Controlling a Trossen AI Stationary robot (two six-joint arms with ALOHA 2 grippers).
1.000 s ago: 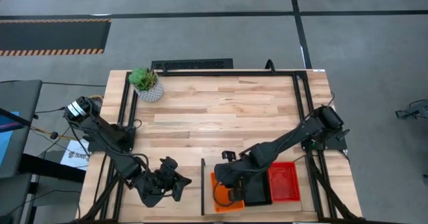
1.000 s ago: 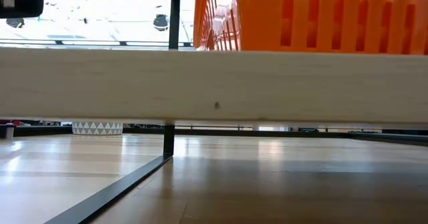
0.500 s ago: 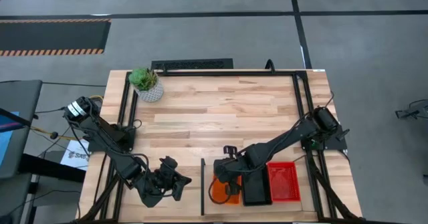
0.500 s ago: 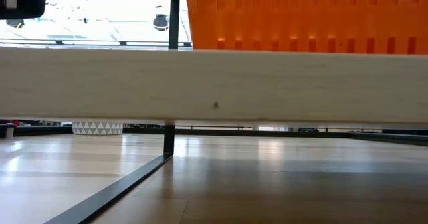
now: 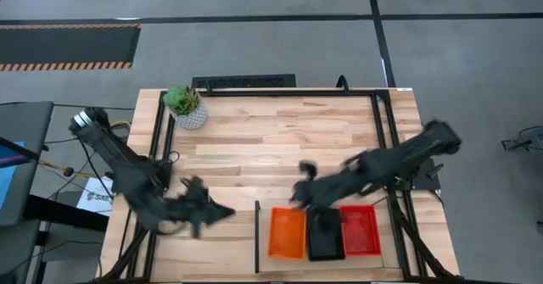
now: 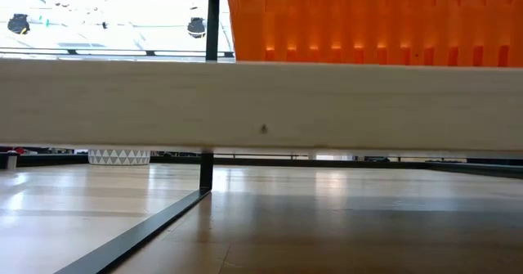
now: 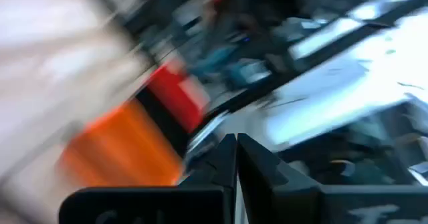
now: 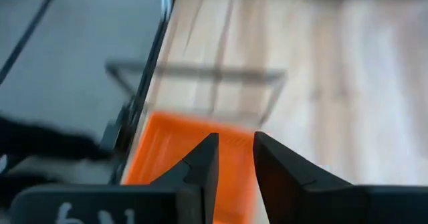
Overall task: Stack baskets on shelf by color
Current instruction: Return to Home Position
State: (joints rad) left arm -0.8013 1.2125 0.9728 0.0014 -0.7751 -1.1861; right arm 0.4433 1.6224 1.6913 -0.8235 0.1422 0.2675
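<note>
The shelf (image 5: 264, 263) stands at the table's near edge. On it sit the orange baskets (image 5: 287, 233) at the left, the black baskets (image 5: 325, 236) in the middle and the red baskets (image 5: 359, 231) at the right. In the low view the orange baskets (image 6: 368, 20) rest on the shelf board (image 6: 261, 102). My right gripper (image 5: 299, 191) hovers just beyond the shelf's far side, open with a narrow gap (image 8: 235, 154), and the orange baskets (image 8: 180, 160) lie beyond its fingers. My left gripper (image 5: 216, 212) is left of the shelf, shut (image 7: 236, 158).
A small potted plant (image 5: 187, 106) stands at the table's far left corner; its pot (image 6: 118, 156) shows under the shelf board in the low view. A black metal frame (image 5: 382, 140) runs around the tabletop. Bare wood lies between the plant and the shelf.
My right gripper has set a tilted orange basket level onto the orange stack at the shelf's left end, let it go, and drawn back toward the far edge. My left arm has swung, carrying its gripper a little toward the far edge.
</note>
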